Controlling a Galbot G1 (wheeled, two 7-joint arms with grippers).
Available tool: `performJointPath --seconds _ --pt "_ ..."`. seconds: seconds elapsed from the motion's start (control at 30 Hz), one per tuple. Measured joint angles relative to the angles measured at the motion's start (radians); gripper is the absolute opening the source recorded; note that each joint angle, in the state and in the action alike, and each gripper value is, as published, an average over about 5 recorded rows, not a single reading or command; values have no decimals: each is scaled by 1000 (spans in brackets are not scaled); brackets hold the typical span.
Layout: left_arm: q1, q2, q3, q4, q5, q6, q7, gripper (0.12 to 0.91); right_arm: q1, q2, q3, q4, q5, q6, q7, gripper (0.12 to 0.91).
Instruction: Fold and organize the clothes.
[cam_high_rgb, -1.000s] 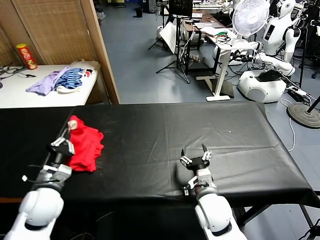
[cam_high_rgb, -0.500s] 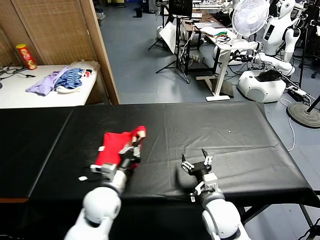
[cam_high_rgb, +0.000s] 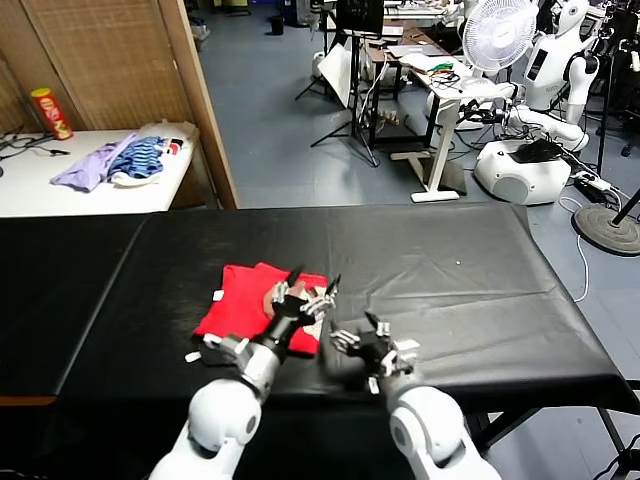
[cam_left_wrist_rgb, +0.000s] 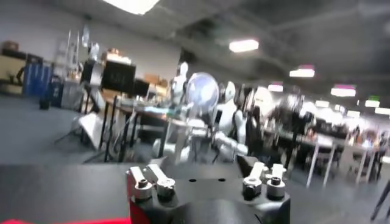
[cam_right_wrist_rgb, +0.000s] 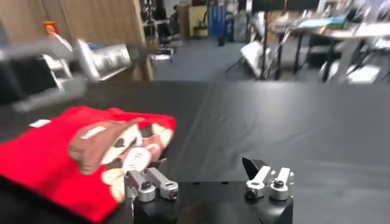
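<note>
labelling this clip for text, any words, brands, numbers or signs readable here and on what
None can be read.
red T-shirt: brown-and-white printed graphic, a picture with no legible lettering; white tag too small to read.
red can on the white side table: label too small to read.

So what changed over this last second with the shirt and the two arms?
The left gripper carried the red T-shirt from the table's left side toward the middle, laid it flat and let go; it now stands open above the shirt's right part. The right gripper, open throughout, shifted left, close to the shirt's edge. The lilac and striped clothes on the white side table stayed put.
</note>
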Motion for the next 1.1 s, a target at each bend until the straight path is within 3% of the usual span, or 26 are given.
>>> performJointPath --seconds 0.17,0.27,0.53,0.67,0.8,0.83,0.97,1.1 --pt "41 35 -43 -44 -6 -3 -22 798 63 39 -28 -95 48 0 31 774" --pt "72 54 -73 -73 -14 -3 -35 798 87 53 -34 -139 60 6 20 660" --pt "153 76 -158 -130 -16 -12 -52 798 150 56 -31 -227 50 54 -35 228" --pt "186 80 -191 -135 1 -11 -74 798 170 41 -15 -241 15 91 -68 129" --pt "215 94 -205 -134 12 0 -99 798 153 16 0 -207 -28 121 -107 135" --pt "222 99 -205 -132 13 4 -107 798 143 9 4 -192 -43 131 -114 172" --pt "249 120 -205 -121 11 5 -147 798 80 -25 26 -113 -102 184 -111 423" --pt "280 145 -210 -126 5 17 -187 798 -12 -49 61 -20 -173 258 -82 650"
